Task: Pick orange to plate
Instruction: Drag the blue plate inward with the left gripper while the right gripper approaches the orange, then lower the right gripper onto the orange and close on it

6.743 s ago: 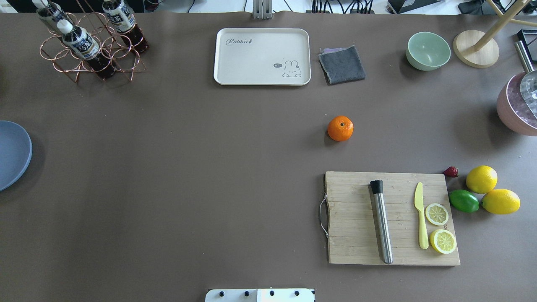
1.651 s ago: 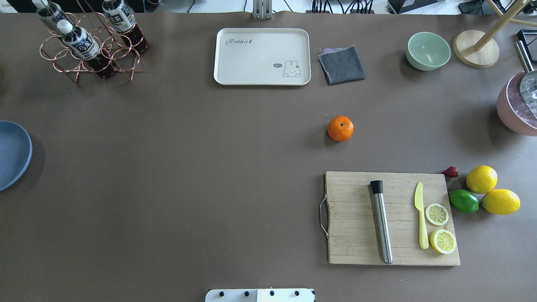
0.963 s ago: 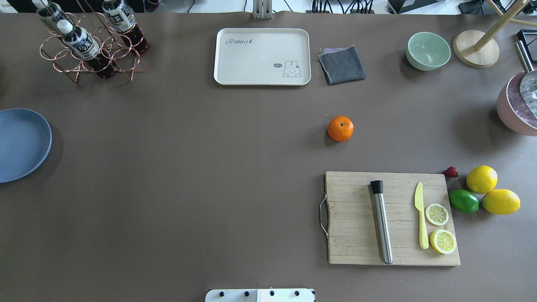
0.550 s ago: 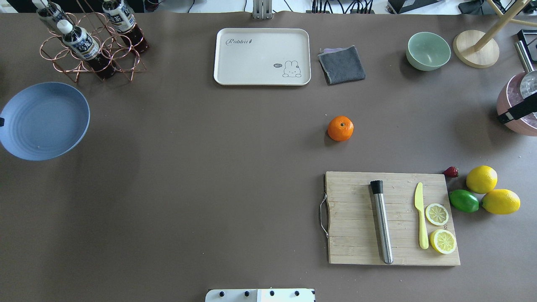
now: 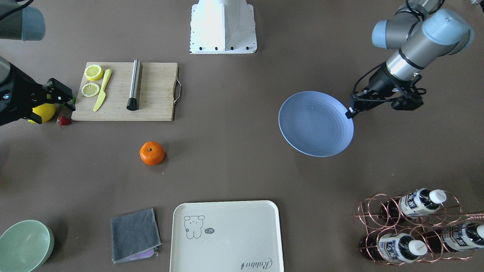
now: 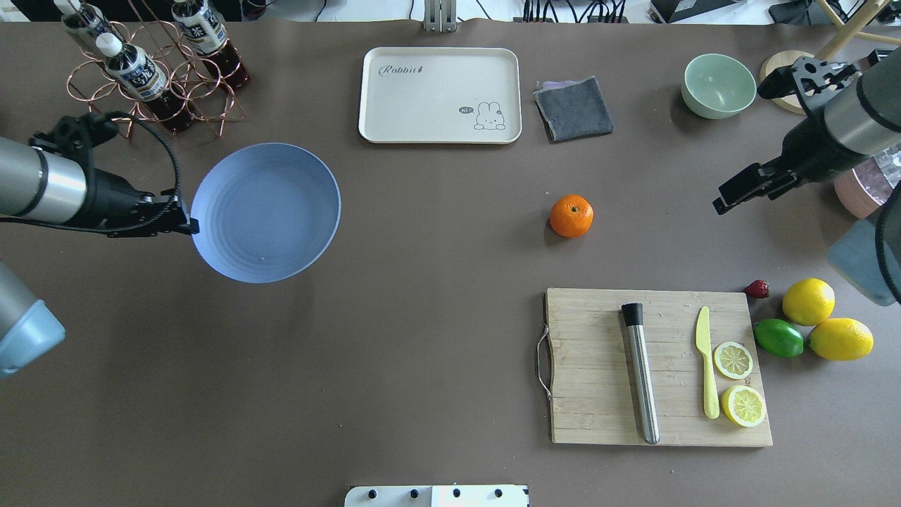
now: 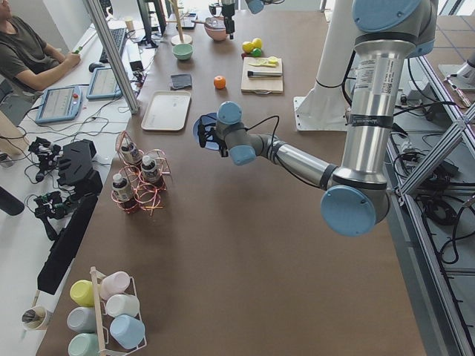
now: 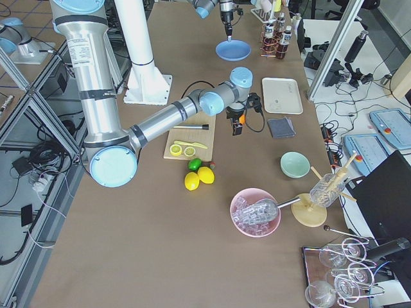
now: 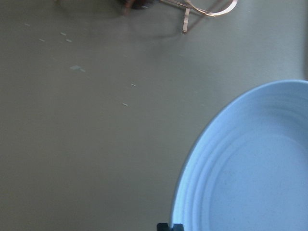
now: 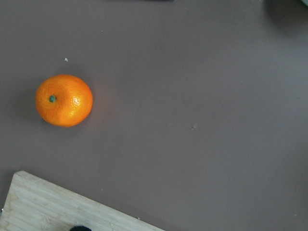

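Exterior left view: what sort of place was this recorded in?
Most likely a robotics lab set up for data collection, not a real kitchen: a seated operator sits beside control tablets, aluminium framing lines the table, and kitchen props like the cutting board look staged.

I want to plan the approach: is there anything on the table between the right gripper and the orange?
Nothing visible does. Only bare table lies between the right gripper and the orange; the cutting board lies off that line.

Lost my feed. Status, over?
Left gripper shut on plate rim. Right gripper off the orange, open. Orange on table, untouched. Cutting board nearby, not touching.
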Motion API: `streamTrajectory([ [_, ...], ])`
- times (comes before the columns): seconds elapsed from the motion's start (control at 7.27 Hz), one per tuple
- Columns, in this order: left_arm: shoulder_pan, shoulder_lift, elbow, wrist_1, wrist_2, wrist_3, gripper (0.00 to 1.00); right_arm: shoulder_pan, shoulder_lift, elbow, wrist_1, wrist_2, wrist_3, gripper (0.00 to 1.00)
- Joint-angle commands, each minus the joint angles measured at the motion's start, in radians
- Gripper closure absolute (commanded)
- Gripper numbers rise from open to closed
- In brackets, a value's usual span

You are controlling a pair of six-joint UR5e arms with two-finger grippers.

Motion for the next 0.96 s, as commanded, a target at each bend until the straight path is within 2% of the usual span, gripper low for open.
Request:
streamTrajectory([
  [0.0, 0.217, -0.172, -0.011, 0.132, 0.216, -0.149, 1.00, -0.183, 0.079, -0.099, 0.215, -0.167, 0.316, 0.00],
  [0.14, 0.299, -0.258, -0.008, 0.230, 0.294, -0.181, 1.00, -0.229, 0.121, -0.119, 0.214, -0.204, 0.366, 0.00],
  [0.28, 0.365, -0.279, -0.004, 0.254, 0.357, -0.183, 1.00, -0.257, 0.147, -0.148, 0.211, -0.241, 0.372, 0.00],
  [0.41, 0.373, -0.280, -0.002, 0.254, 0.364, -0.183, 1.00, -0.270, 0.166, -0.179, 0.214, -0.275, 0.371, 0.00],
  [0.55, 0.378, -0.280, 0.009, 0.254, 0.365, -0.181, 1.00, -0.277, 0.228, -0.244, 0.214, -0.300, 0.377, 0.00],
  [0.69, 0.384, -0.280, 0.021, 0.253, 0.366, -0.180, 1.00, -0.285, 0.286, -0.312, 0.216, -0.303, 0.395, 0.00],
  [0.83, 0.384, -0.283, 0.024, 0.253, 0.366, -0.180, 1.00, -0.288, 0.307, -0.340, 0.217, -0.315, 0.394, 0.00],
])
